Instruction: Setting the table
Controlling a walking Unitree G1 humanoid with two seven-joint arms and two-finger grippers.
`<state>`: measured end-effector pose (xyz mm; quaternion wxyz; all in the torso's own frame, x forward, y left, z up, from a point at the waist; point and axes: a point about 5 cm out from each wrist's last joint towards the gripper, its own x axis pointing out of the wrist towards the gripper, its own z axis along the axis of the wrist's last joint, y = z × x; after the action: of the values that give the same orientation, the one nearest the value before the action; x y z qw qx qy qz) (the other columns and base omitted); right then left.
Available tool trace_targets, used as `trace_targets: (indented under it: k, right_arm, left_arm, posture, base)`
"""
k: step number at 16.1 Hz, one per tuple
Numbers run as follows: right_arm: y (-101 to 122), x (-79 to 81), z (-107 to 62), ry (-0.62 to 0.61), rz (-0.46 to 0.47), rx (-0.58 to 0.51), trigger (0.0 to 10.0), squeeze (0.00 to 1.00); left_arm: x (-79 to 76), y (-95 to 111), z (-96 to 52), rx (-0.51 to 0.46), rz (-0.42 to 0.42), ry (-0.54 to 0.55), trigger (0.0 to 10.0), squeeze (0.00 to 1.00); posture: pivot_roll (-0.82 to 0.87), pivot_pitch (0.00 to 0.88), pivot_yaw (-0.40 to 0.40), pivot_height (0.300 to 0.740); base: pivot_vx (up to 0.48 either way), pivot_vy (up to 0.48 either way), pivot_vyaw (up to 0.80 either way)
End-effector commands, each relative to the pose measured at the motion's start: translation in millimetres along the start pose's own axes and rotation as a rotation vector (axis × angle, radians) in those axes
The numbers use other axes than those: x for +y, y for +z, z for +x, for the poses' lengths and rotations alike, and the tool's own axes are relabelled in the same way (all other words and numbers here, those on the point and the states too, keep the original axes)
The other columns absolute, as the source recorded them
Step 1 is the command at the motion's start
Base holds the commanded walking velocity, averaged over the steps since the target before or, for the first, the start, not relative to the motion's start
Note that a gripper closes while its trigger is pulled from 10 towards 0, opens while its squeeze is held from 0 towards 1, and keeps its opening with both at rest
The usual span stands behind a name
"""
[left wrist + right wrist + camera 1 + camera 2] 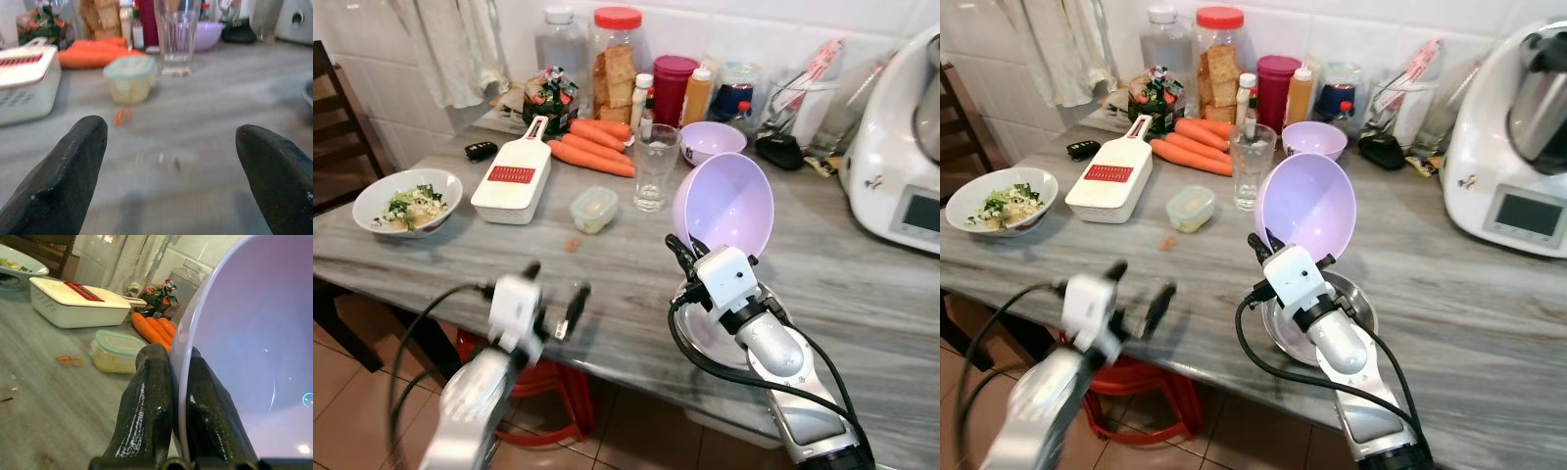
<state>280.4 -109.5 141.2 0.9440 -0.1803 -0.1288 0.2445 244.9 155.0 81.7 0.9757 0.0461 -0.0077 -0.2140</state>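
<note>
The grey wood-grain table [862, 284] runs across the whole scene, with a white kitchen machine [899, 147] standing at its far right. Along the far wall stand jars and bottles, among them a tall red-lidded jar [617, 59] and a dark red canister [674, 86]. A second, smaller lilac bowl [712, 141] sits upright in front of them, near a bunch of carrots [594, 145]. A white slicer with a red blade panel [514, 176] lies left of centre, and a white bowl of chopped greens [408, 201] sits at the far left. A clear drinking glass [656, 166] stands mid-table, with a small lidded container [594, 209] just to its near left (an orange scrap [572, 244] lies beside it).

The large lilac bowl [724, 204] is held tilted on edge, its hollow facing the robot, above a steel bowl [1351, 299] that rests on the table at the near edge.

The right claw [173, 377] is clamped on the lilac bowl's rim, one black finger on each side of the wall. The left claw [171, 147] hovers at the near table edge, left of the right arm, its fingers [73, 166] spread wide apart and gripping nothing; the glass and container lie well beyond it.
</note>
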Motion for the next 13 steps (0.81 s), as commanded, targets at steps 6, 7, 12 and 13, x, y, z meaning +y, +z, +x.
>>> trace_targets:
  k: [6, 7, 12, 13]
  right_arm:
    - [-8, -3.7, 12.8, 0.177, 0.037, 0.071, 10.0, 0.0]
    - [-9, -0.8, 17.9, 0.237, 0.031, 0.076, 10.0, 0.0]
    - [-16, 11.7, 36.0, 0.392, 0.047, 0.14, 10.0, 0.0]
    - [-18, 17.1, 35.8, 0.438, 0.075, 0.165, 10.0, 0.0]
  left_arm:
    - [-9.9, 12, -11.4, -0.007, 0.038, -0.207, 10.0, 0.0]
    - [-10.1, 12, -12.3, -0.004, 0.039, -0.213, 10.0, 0.0]
    - [-12.5, 11, -16.5, 0.006, 0.035, -0.235, 10.0, 0.0]
    - [-12.0, 9, -19.2, 0.013, 0.033, -0.237, 10.0, 0.0]
  posture:
    - [0.02, 0.0, -0.041, 0.74]
    - [0.01, 0.0, -0.037, 0.74]
    - [0.03, 0.0, -0.052, 0.74]
    - [0.04, 0.0, -0.055, 0.74]
  base:
    - [0.0, 0.0, 0.0]
    - [0.0, 0.0, 0.0]
    - [0.0, 0.0, 0.0]
    - [0.0, 0.0, 0.0]
